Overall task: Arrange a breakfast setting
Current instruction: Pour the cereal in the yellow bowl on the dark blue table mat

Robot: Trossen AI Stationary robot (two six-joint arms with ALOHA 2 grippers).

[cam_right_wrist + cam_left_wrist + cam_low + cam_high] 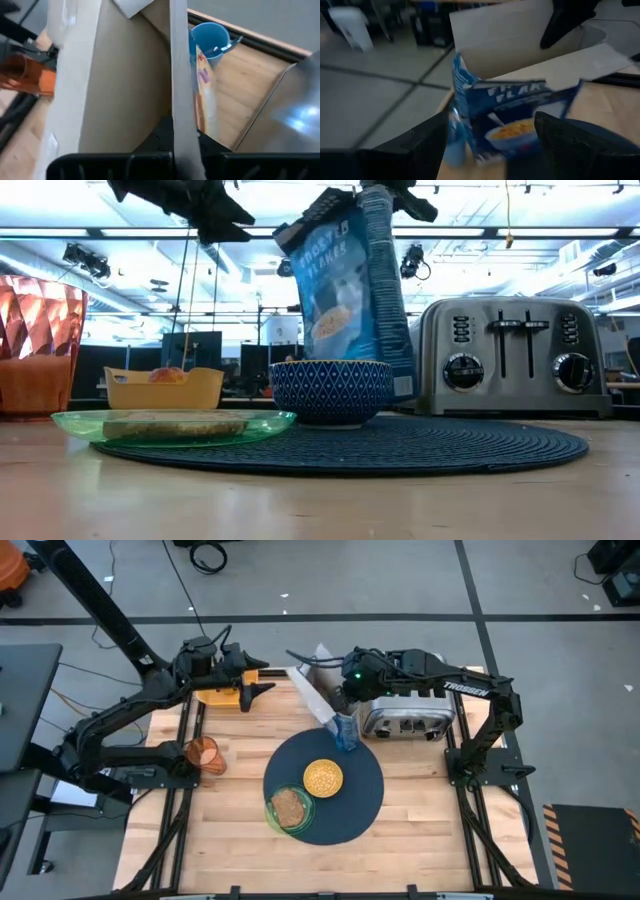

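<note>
orange tumbler (204,754): faceted, translucent, upright near the tabletop's left edge, well apart from the mat.
left gripper (262,688): hovers over the tabletop's far left part, just beside the orange-yellow tray (222,693); dark fingers (415,145) spread wide, nothing between them; they point toward the cereal box.
red apple (166,375): round, in the tray, seen in the low view.
tabletop (240,850): pale wood planks; bare room along the near edge and in the near right corner.
green plate (273,810): clear green glass, round, overlapping the mat's near-left rim; a brown toast (290,807) lies flat on it.
mat (360,795): large, round, dark blue-grey, woven ribbed texture, mid-tabletop.
cereal bowl (323,778): small, round, patterned blue outside, full of yellow flakes, on the mat's middle.
cereal box (318,692): blue printed cardboard, flaps open, held in the air above the mat's far edge, long axis tilted.
blue cup (210,40): plastic, round, upright behind the box.
right gripper (340,700): above the mat's far edge; fingers (161,131) pinching one wall of the box.
toaster (405,718): brushed silver, boxy, four slots, on the far right, just beside the mat.
</note>
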